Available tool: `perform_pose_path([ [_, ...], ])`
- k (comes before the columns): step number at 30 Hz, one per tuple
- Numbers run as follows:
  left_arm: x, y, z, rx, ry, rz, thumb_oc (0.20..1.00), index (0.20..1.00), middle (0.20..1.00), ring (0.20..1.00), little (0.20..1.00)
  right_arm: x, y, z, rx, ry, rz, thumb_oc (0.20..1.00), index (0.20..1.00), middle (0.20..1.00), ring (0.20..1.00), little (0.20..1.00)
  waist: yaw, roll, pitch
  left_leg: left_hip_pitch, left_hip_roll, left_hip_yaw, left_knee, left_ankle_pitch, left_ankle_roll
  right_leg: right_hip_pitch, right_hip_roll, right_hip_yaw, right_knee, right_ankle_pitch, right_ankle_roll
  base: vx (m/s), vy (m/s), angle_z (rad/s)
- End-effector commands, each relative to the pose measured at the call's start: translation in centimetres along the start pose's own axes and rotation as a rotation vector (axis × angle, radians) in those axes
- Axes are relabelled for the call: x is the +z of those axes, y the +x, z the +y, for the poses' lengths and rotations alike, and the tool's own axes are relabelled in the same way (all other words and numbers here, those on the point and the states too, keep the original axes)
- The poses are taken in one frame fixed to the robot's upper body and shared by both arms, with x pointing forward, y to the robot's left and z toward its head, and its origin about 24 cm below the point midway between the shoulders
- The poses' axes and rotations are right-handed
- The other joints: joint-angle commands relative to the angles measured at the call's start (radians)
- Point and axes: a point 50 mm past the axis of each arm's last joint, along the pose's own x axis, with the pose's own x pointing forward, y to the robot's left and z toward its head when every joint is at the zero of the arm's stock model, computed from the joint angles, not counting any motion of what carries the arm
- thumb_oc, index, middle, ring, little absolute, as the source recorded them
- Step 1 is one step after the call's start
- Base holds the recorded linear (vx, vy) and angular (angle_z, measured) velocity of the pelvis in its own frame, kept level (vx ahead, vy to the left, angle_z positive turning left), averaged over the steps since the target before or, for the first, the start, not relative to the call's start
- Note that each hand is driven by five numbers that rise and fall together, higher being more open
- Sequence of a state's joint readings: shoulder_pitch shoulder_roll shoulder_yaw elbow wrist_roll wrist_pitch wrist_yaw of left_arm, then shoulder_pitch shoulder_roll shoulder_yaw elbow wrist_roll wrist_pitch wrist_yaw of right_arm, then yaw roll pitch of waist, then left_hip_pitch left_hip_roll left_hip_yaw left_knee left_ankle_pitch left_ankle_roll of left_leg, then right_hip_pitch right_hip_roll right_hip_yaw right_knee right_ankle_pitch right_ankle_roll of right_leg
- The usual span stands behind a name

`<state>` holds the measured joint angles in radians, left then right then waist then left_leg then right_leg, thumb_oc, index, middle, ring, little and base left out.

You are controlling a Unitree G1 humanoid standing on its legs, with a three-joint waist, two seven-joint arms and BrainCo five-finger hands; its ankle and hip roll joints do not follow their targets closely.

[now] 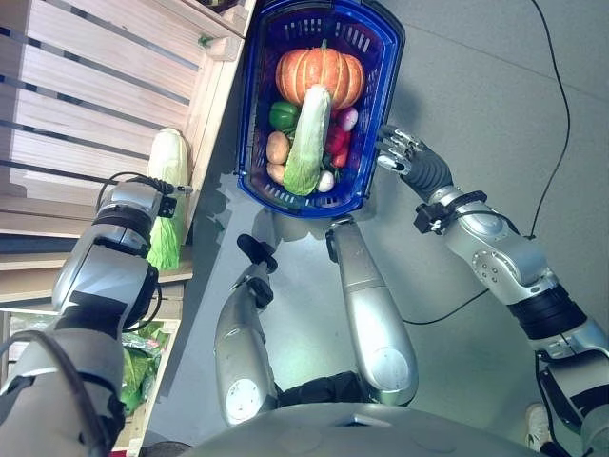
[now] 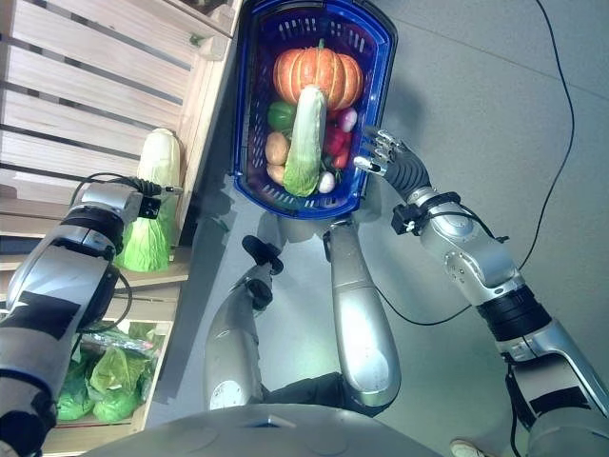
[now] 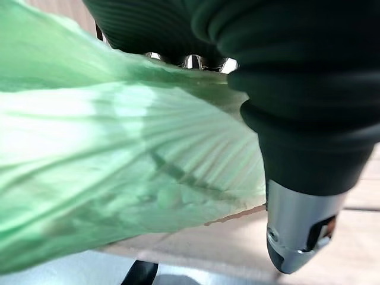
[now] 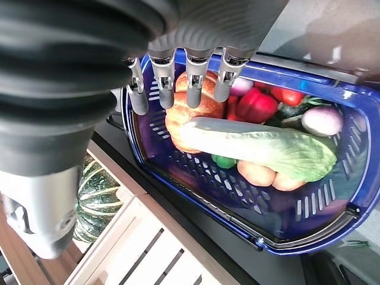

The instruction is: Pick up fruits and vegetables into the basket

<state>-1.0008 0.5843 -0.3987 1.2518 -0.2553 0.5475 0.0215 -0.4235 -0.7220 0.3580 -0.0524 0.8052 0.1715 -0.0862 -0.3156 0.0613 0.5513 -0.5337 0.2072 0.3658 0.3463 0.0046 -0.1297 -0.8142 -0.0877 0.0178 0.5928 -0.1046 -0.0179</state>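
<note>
The left hand (image 1: pixel 157 205) is on a napa cabbage (image 1: pixel 167 181) on the wooden shelf (image 1: pixel 86 105) beside the blue basket (image 1: pixel 366 181) (its grip can't be told), likely next lifting it across, while the right hand (image 1: pixel 398 152) hangs relaxed beside the basket.

A grey floor (image 1: pixel 457 114) carries a blue basket (image 1: pixel 375 124) full of produce. Just beside the basket stands a pale wooden slatted shelf (image 1: pixel 86 86). A long green cabbage (image 1: pixel 168 181) lies on the shelf edge nearest the basket. Leafy greens (image 2: pixel 105 376) sit on a lower level, well apart from the basket.
</note>
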Motion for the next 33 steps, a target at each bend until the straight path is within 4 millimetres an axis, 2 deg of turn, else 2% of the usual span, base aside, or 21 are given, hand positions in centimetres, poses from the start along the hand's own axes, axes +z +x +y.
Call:
perform_pose_path([
  [1, -4.8, 0.9, -3.7, -0.208, -0.020, 0.164, 1.000, 1.000, 1.000, 1.000, 1.000, 0.7, 0.1, 2.5, 0.063, 0.119, -0.102, 1.000, 1.000, 1.000, 1.000, 1.000, -0.033, -0.076, -0.031, -0.113, 0.012, -0.008, 0.140, -0.067, 0.017, -0.003, -0.003, -0.009, -0.004, -0.050, 0.047, 0.00, 0.000, 0.00],
  [2, -4.5, 0.9, -3.8, -0.211, -0.014, 0.153, 0.928, 0.928, 0.928, 0.928, 0.928, 0.8, 0.1, 2.5, 0.063, 0.120, -0.104, 1.000, 1.000, 1.000, 1.000, 1.000, -0.033, -0.076, -0.031, -0.114, 0.011, -0.008, 0.139, -0.067, 0.018, -0.004, -0.003, -0.009, -0.005, -0.049, 0.047, 0.00, 0.000, 0.00],
  [3, -4.2, 0.8, -4.0, -0.213, -0.009, 0.144, 0.533, 0.533, 0.533, 0.533, 0.533, 0.9, 0.1, 2.5, 0.064, 0.121, -0.107, 1.000, 1.000, 1.000, 1.000, 1.000, -0.034, -0.075, -0.031, -0.115, 0.010, -0.008, 0.138, -0.067, 0.018, -0.005, -0.003, -0.009, -0.006, -0.048, 0.048, 0.00, 0.000, 0.00],
  [4, -4.0, 0.8, -4.1, -0.218, -0.012, 0.135, 0.294, 0.294, 0.294, 0.294, 0.294, 1.0, 0.0, 2.6, 0.066, 0.123, -0.109, 1.000, 1.000, 1.000, 1.000, 1.000, -0.035, -0.073, -0.031, -0.116, 0.008, -0.008, 0.137, -0.066, 0.018, -0.007, -0.002, -0.007, -0.006, -0.048, 0.048, 0.00, 0.000, 0.00],
  [5, -3.5, 0.7, -4.3, -0.231, -0.016, 0.116, 0.200, 0.200, 0.200, 0.200, 0.200, 1.2, 0.0, 2.6, 0.066, 0.124, -0.112, 1.000, 1.000, 1.000, 1.000, 1.000, -0.038, -0.070, -0.031, -0.115, 0.005, -0.008, 0.132, -0.066, 0.017, -0.010, -0.001, -0.004, -0.004, -0.049, 0.049, 0.00, 0.035, -0.01],
  [10, -2.9, 0.5, -5.4, -0.280, -0.041, 0.069, 0.200, 0.200, 0.200, 0.200, 0.200, 1.2, -0.3, 2.5, 0.070, 0.128, -0.116, 1.000, 1.000, 1.000, 1.000, 1.000, -0.042, -0.060, -0.031, -0.107, -0.002, -0.006, 0.122, -0.065, 0.017, -0.008, -0.004, 0.001, -0.009, -0.050, 0.048, 0.00, 0.033, -0.01],
  [16, -2.1, 0.4, -6.0, -0.281, -0.162, -0.001, 0.200, 0.200, 0.200, 0.200, 0.200, 1.3, -0.6, 2.7, 0.077, 0.134, -0.147, 1.000, 1.000, 1.000, 1.000, 1.000, -0.041, -0.054, -0.031, -0.081, -0.008, -0.006, 0.113, -0.066, 0.017, 0.017, -0.008, 0.001, -0.016, -0.056, 0.045, 0.00, 0.007, 0.00],
  [24, 0.5, 0.0, -4.1, -0.159, -0.285, -0.225, 0.200, 0.200, 0.200, 0.200, 0.200, 2.3, -1.1, 2.8, 0.103, 0.091, -0.216, 1.000, 1.000, 1.000, 1.000, 1.000, -0.026, -0.037, -0.031, 0.001, -0.015, -0.013, 0.096, -0.069, 0.017, 0.097, -0.031, -0.012, -0.033, -0.065, 0.045, -0.01, 0.044, 0.03],
  [28, 1.7, -0.8, -3.4, -0.098, -0.325, -0.377, 0.200, 0.200, 0.200, 0.200, 0.200, 3.4, -1.2, 3.1, 0.129, 0.039, -0.260, 1.000, 1.000, 1.000, 1.000, 1.000, -0.004, -0.021, -0.031, 0.063, -0.027, -0.025, 0.084, -0.067, 0.017, 0.162, -0.050, -0.031, -0.047, -0.069, 0.047, 0.01, 0.066, 0.13],
  [33, 2.2, -1.7, -3.0, -0.041, -0.334, -0.518, 0.200, 0.200, 0.200, 0.200, 0.200, 5.3, -1.1, 3.7, 0.168, 0.009, -0.333, 1.000, 1.000, 1.000, 1.000, 1.000, 0.032, -0.008, -0.031, 0.130, -0.042, -0.043, 0.074, -0.072, 0.020, 0.249, -0.071, -0.056, -0.072, -0.074, 0.050, 0.01, 0.039, 0.14],
])
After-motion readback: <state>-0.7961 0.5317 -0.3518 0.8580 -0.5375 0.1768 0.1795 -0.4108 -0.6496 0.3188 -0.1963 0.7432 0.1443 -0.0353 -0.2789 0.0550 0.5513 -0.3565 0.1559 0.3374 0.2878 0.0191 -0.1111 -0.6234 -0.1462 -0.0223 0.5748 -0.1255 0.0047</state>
